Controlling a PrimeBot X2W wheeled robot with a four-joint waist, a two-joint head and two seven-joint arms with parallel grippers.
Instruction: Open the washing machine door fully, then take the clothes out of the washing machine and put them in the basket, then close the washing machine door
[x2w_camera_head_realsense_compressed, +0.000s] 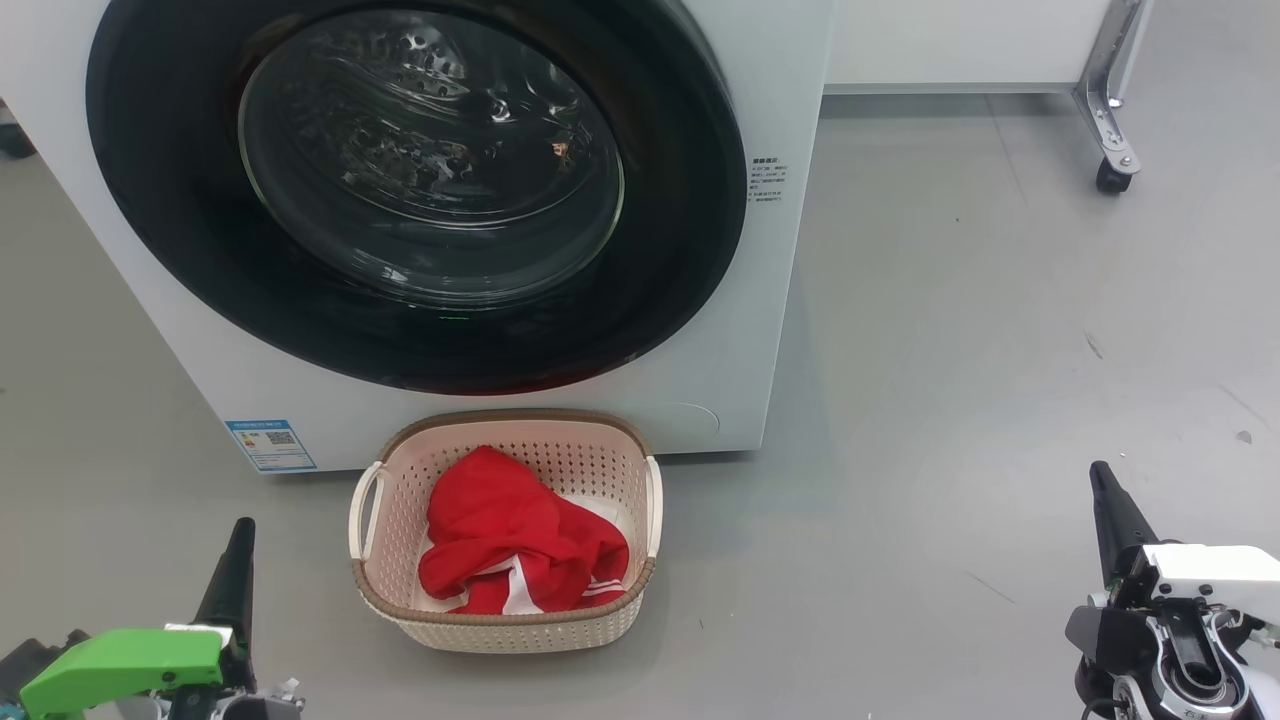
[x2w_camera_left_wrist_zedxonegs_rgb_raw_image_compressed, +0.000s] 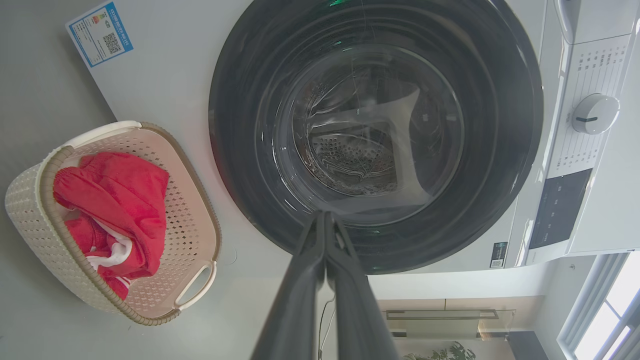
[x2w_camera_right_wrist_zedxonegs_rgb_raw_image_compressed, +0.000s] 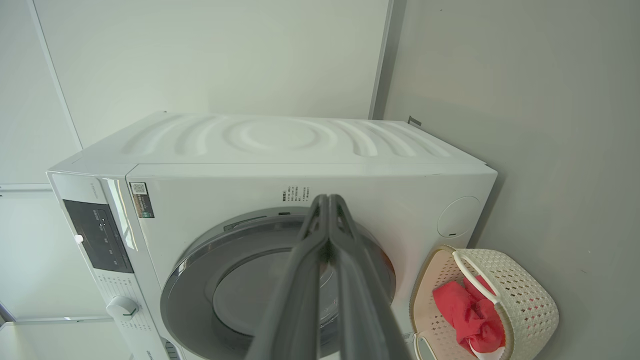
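The white washing machine (x2w_camera_head_realsense_compressed: 780, 120) stands at the back, and its round black-rimmed door (x2w_camera_head_realsense_compressed: 420, 190) lies flat against its front, shut. Through the glass I see bare perforated drum. Red clothes (x2w_camera_head_realsense_compressed: 515, 535) with white stripes lie in the cream basket (x2w_camera_head_realsense_compressed: 500, 632) on the floor just before the machine. My left gripper (x2w_camera_head_realsense_compressed: 240, 530) sits low at the left of the basket, fingers pressed together and empty. At the lower right, well clear of the basket, my right gripper (x2w_camera_head_realsense_compressed: 1100, 475) is shut on nothing. The wrist views show the door (x2w_camera_left_wrist_zedxonegs_rgb_raw_image_compressed: 375, 135), the basket (x2w_camera_right_wrist_zedxonegs_rgb_raw_image_compressed: 530, 300) and each closed gripper (x2w_camera_left_wrist_zedxonegs_rgb_raw_image_compressed: 325, 215) (x2w_camera_right_wrist_zedxonegs_rgb_raw_image_compressed: 327, 198).
Grey floor (x2w_camera_head_realsense_compressed: 950, 400) spreads wide to the right of the machine. A white cabinet on a metal leg with a caster (x2w_camera_head_realsense_compressed: 1112, 175) stands at the back right. A blue label (x2w_camera_head_realsense_compressed: 270, 444) marks the machine's lower left corner.
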